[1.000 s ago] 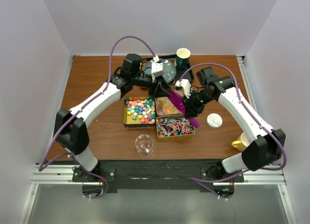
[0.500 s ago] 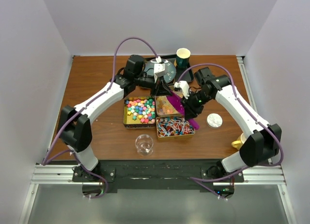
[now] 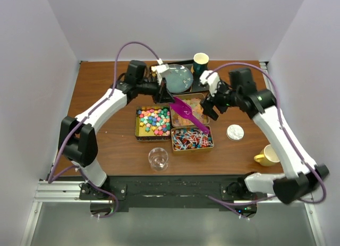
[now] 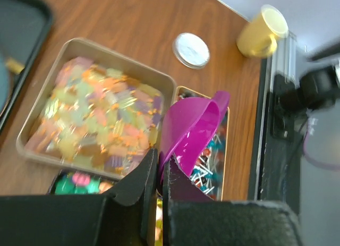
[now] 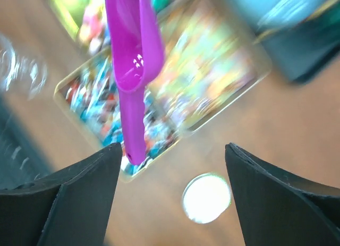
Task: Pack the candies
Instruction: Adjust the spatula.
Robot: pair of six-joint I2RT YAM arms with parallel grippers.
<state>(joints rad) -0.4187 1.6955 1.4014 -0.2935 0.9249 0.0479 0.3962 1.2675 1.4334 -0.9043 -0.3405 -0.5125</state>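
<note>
Candies [image 3: 159,118] fill 3 open tins just past a clear glass [image 3: 158,158]: wrapped pieces [image 3: 192,140] nearest, bright star-shaped ones to their left, pale gummies [image 3: 183,114] behind. A purple scoop [image 3: 190,116] slants above the gummies and wrapped pieces. The left gripper [image 3: 163,93] is clamped on the scoop's far end. The right gripper [image 3: 209,105] stands spread wide beside the gummies, apart from the scoop.

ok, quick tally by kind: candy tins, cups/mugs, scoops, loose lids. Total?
Candy tins: 3 (star-shaped-candy tin, gummy tin, wrapped-candy tin)
Cups/mugs: 3 (clear glass, teal cup, yellow mug)
Scoops: 1 (magenta scoop)
Loose lids: 1 (round silver lid)
Total: 8
</note>
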